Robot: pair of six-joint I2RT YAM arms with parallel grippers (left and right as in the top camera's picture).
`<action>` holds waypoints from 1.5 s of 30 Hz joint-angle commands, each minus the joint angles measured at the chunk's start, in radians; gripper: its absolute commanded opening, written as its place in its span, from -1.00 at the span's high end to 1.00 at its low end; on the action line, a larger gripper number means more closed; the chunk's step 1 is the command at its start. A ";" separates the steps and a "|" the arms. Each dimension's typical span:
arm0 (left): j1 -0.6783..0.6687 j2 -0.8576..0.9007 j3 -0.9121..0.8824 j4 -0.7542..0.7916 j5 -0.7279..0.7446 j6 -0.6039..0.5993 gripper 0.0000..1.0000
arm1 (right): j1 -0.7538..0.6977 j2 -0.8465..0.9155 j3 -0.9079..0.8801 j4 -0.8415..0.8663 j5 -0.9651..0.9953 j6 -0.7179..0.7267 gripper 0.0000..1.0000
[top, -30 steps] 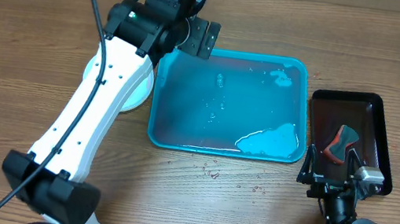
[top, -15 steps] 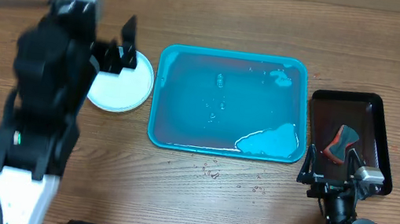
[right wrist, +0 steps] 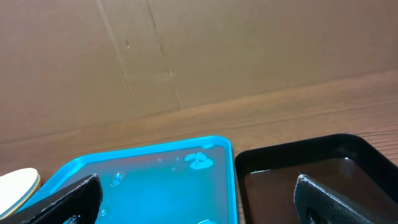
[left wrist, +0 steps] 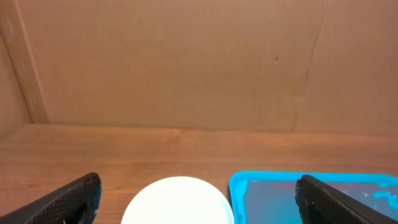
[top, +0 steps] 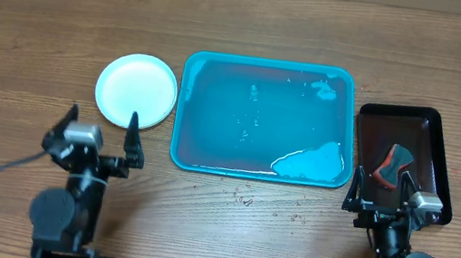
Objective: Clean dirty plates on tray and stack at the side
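A stack of plates (top: 136,90) with a clean white top lies on the table just left of the turquoise tray (top: 194,64); how many plates it holds I cannot tell. It also shows in the left wrist view (left wrist: 178,202) and at the edge of the right wrist view (right wrist: 15,185). The tray holds only water and foam patches (top: 310,163); it also shows in both wrist views (left wrist: 239,186) (right wrist: 149,155). My left gripper (top: 100,131) is open and empty, near the table's front edge, below the plates. My right gripper (top: 381,191) is open and empty at the front right.
A black glossy tray (top: 436,132) with reddish water stands right of the turquoise tray and holds a red and grey sponge (top: 393,162). Water drops (top: 245,200) lie on the table in front of the turquoise tray. A cardboard wall (left wrist: 186,56) stands behind the table.
My left arm has pulled back from over the plates and the tray's far left corner to the table's front edge, uncovering the plates. The right arm has not moved.
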 commanded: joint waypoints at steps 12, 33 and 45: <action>0.014 -0.320 -0.298 0.015 -0.008 0.018 -0.99 | 0.008 -0.010 -0.011 0.005 0.009 -0.001 -1.00; 0.013 -0.320 -0.319 -0.075 -0.008 0.019 -1.00 | 0.008 -0.010 -0.011 0.005 0.009 -0.001 -1.00; 0.013 -0.320 -0.319 -0.075 -0.008 0.019 -1.00 | 0.008 -0.010 -0.011 0.005 0.009 -0.001 -1.00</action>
